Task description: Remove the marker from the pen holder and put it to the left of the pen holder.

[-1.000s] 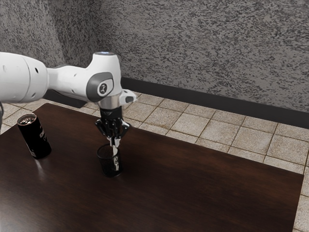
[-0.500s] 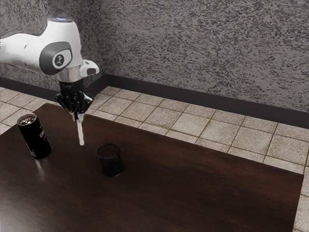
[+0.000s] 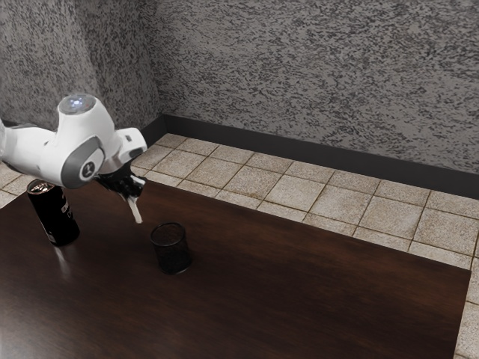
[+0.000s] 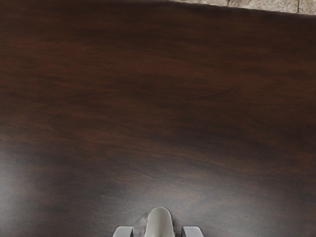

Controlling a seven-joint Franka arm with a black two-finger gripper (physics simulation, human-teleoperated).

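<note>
Tabletop [image 3: 284,292], near to far in the exterior view: holder [image 3: 172,256] upright and empty as far as I can see. Then can [image 3: 55,217], upright, toward the exterior view's left. Then marker [image 3: 135,209], out of holder, hanging tilted off holder's far side, toward the exterior view's left, between holder and the far edge. Jaws clamped on marker; the wrist view has its end between them. Tip looks clear of the wood, can't read how high. Extraction's done, so I'd call this the carry/place step. Next: settle on a spot left of holder, level the wrist, lower until marker touches, then open and back straight off. Watch the tilt: tip lands first, so marker could pivot or roll toward the far edge if let go high. Keep the arm [image 3: 75,158] off can, it's close in this view.
</note>
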